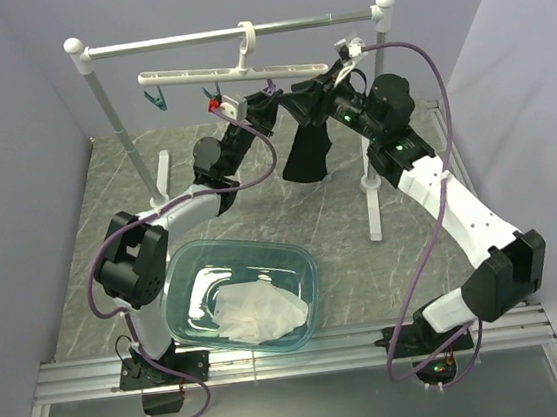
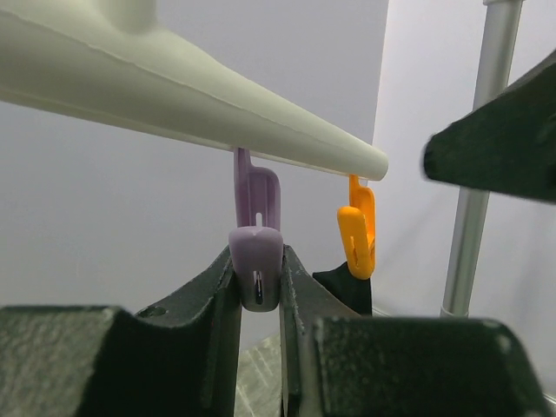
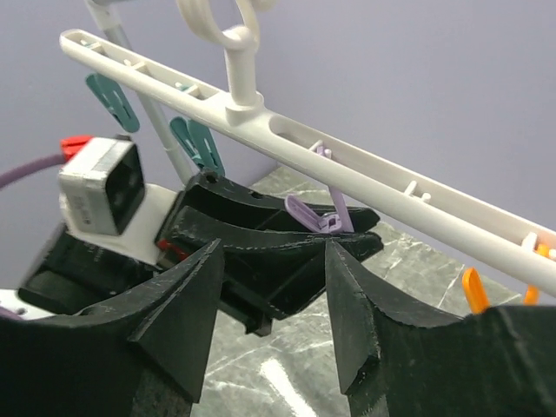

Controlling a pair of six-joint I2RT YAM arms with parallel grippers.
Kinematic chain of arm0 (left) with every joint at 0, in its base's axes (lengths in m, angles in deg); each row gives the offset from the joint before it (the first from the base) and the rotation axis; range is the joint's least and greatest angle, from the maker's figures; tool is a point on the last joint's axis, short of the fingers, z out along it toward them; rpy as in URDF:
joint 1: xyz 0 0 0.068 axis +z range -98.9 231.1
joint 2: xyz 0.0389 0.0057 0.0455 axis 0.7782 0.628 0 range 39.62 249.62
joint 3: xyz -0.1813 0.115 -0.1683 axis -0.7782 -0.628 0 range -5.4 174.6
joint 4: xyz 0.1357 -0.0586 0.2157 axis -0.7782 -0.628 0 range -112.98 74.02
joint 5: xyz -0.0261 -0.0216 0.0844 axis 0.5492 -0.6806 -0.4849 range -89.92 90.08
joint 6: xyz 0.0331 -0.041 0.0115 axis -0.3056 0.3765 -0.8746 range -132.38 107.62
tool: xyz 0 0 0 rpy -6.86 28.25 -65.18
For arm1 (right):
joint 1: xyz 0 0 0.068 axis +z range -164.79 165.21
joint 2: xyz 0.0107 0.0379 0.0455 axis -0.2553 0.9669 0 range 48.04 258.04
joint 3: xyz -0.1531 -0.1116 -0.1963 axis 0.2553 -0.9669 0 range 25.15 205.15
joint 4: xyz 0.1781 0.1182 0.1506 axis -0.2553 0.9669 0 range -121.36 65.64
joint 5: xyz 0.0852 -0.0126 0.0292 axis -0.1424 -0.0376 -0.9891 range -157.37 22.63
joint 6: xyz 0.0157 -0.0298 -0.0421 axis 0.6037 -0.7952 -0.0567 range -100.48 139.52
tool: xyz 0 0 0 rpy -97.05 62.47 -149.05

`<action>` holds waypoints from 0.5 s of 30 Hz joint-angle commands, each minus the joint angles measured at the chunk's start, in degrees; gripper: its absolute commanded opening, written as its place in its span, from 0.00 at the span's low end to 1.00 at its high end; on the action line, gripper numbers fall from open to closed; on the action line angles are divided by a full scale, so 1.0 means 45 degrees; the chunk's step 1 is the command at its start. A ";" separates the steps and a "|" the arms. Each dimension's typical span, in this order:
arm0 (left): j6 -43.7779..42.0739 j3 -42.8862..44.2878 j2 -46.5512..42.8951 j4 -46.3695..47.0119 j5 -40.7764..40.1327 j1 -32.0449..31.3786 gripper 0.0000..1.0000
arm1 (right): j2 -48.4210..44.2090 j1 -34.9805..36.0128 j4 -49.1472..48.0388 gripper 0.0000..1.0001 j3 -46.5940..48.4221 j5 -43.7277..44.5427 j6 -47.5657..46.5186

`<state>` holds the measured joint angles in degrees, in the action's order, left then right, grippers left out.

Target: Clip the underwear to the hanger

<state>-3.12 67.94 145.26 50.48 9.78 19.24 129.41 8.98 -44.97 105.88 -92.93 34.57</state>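
The white hanger hangs by its hook from the rack rod. In the left wrist view my left gripper is shut on the purple peg under the hanger bar. Beside it the orange peg grips a corner of the black underwear. From above, the underwear hangs down below the bar's right end. My right gripper is open and empty, just in front of the left gripper's fingers and the purple peg. Two teal pegs hang further left.
The tall rack with ball-capped posts spans the back; its right post stands close to my right arm. A clear teal tub holding a white cloth sits near the front between the arms.
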 commanded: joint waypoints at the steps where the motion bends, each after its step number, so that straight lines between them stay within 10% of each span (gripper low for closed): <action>1: -0.0397 0.0284 -0.0605 -0.0099 0.0560 -0.0089 0.07 | 0.0277 0.0186 -0.0492 0.58 0.0849 0.0113 -0.0531; 15: -0.0690 -0.0009 -0.0898 -0.0100 0.1146 -0.0206 0.06 | 0.1645 0.0773 -0.0961 0.60 0.1669 0.1070 -0.1625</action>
<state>-4.74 67.92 144.32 49.17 12.27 19.13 136.44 11.97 -46.37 109.95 -90.28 29.76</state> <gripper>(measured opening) 0.233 0.601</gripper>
